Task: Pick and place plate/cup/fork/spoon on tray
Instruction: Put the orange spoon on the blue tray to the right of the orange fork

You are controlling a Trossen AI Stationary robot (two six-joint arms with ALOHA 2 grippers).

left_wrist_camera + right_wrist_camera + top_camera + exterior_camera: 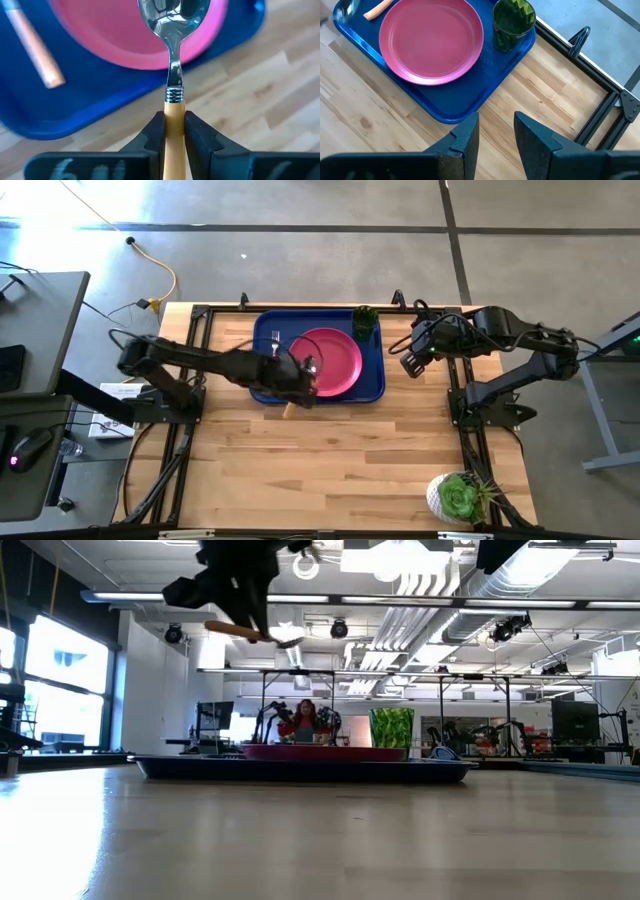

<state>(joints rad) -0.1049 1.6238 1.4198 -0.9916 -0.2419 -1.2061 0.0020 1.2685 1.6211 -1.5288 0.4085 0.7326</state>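
Left gripper fingers clamped on the spoon handle, held above the tray edge at the plate's 7 o'clock. Step: placing the spoon; next, lower and release on bare tray. Fork and cup already aboard. Right gripper fingers apart, idle at 3 o'clock. Fork blurred.

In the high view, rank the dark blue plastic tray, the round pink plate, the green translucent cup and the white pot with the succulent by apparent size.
1. Dark blue plastic tray
2. Round pink plate
3. White pot with the succulent
4. Green translucent cup

The pot's rank includes its spreading leaves; the bare pot looks close to the cup, so those two stay unsure.
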